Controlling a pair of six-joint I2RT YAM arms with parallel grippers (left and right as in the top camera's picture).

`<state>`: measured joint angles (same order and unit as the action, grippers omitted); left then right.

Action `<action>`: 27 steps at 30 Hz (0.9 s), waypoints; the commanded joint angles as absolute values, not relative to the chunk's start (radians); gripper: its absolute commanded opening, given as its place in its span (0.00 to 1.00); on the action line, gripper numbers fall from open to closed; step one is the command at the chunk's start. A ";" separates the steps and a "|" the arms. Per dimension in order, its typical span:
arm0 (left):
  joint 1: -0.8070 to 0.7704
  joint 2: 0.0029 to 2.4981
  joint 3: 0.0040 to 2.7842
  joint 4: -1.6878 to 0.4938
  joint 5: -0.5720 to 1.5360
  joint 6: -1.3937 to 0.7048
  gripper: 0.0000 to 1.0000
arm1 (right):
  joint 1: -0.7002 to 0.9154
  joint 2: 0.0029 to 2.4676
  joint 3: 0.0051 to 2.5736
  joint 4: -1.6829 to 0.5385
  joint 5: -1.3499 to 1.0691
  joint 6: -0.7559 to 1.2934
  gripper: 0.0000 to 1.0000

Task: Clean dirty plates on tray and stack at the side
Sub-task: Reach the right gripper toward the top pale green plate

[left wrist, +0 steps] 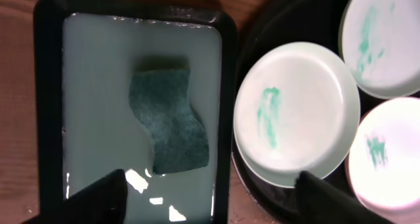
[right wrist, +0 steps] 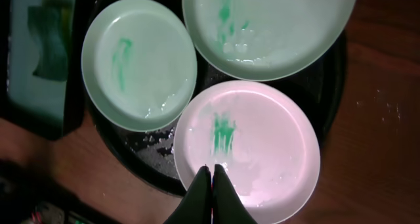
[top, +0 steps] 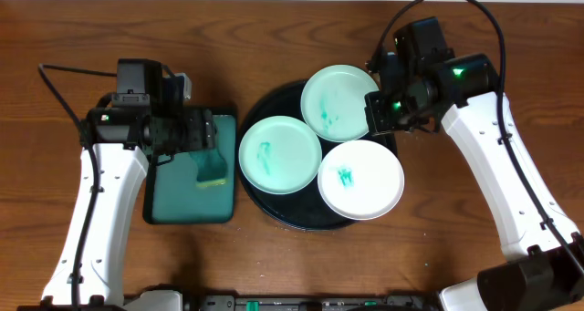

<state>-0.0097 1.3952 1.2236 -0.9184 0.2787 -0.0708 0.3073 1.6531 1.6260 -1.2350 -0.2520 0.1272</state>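
The black tray (top: pixel 271 204) holds three dirty plates with teal smears. One mint plate (top: pixel 279 154) lies at its left, another mint plate (top: pixel 339 101) at the back, and a white plate (top: pixel 361 179) at the front right. My right gripper (right wrist: pixel 211 172) is shut with nothing in it; in the right wrist view it hangs over the near rim of the white plate (right wrist: pixel 249 145). My left gripper (left wrist: pixel 211 177) stands open above the teal tray (left wrist: pixel 98 86). A green sponge (left wrist: pixel 169 122) lies there free, ahead of the fingers.
The teal rectangular tray (top: pixel 178 197) sits left of the black tray, almost touching it, with the sponge (top: pixel 213 172) near its right edge. Bare wooden table (top: pixel 456 238) surrounds both trays. Cables run from each arm at the back.
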 commanded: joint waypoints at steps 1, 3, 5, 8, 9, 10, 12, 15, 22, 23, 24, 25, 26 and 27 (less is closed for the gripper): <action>-0.010 1.398 1.230 -0.923 0.270 -0.060 0.83 | 0.319 1.635 1.641 -1.229 -0.233 0.183 0.02; -0.010 1.398 1.230 -0.923 0.270 -0.060 0.83 | 0.320 1.635 1.641 -1.230 -0.214 0.218 0.02; -0.010 1.398 1.230 -0.923 0.270 -0.060 0.83 | 0.320 1.635 1.640 -1.230 -0.200 0.253 0.02; -0.010 1.398 1.230 -0.923 0.270 -0.061 0.83 | 0.320 1.635 1.640 -1.230 -0.187 0.318 0.01; -0.010 1.398 1.230 -0.923 0.270 -0.060 0.83 | 0.320 1.635 1.640 -1.230 -0.188 0.332 0.10; -0.010 1.398 1.230 -0.923 0.270 -0.061 0.83 | 0.320 1.635 1.640 -1.229 -0.188 0.333 0.36; -0.010 1.398 1.230 -0.927 0.270 -0.061 0.83 | 0.320 1.635 1.640 -1.226 -0.184 0.332 0.99; -0.010 1.398 1.230 -0.927 0.270 -0.060 0.83 | 0.320 1.635 1.640 -1.222 -0.184 0.332 0.99; -0.010 1.398 1.230 -0.926 0.270 -0.060 0.84 | 0.320 1.635 1.640 -1.221 -0.163 0.398 0.01; -0.010 1.398 1.230 -0.927 0.270 -0.060 0.83 | 0.320 1.637 1.640 -1.220 -0.148 0.419 0.02; -0.010 1.398 1.230 -0.927 0.270 -0.060 0.84 | 0.322 1.637 1.640 -1.220 -0.131 0.438 0.02; -0.010 1.398 1.230 -0.927 0.270 -0.060 0.83 | 0.323 1.638 1.640 -1.219 -0.114 0.454 0.02; -0.010 1.398 1.230 -0.926 0.270 -0.060 0.83 | 0.323 1.640 1.640 -1.219 -0.105 0.461 0.01; -0.010 1.398 1.230 -0.927 0.270 -0.060 0.83 | 0.323 1.642 1.640 -1.215 -0.102 0.464 0.01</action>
<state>-0.0097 1.3952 1.2236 -0.9207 0.2787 -0.0704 0.3126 1.6531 1.6260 -1.2179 -0.1524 0.3985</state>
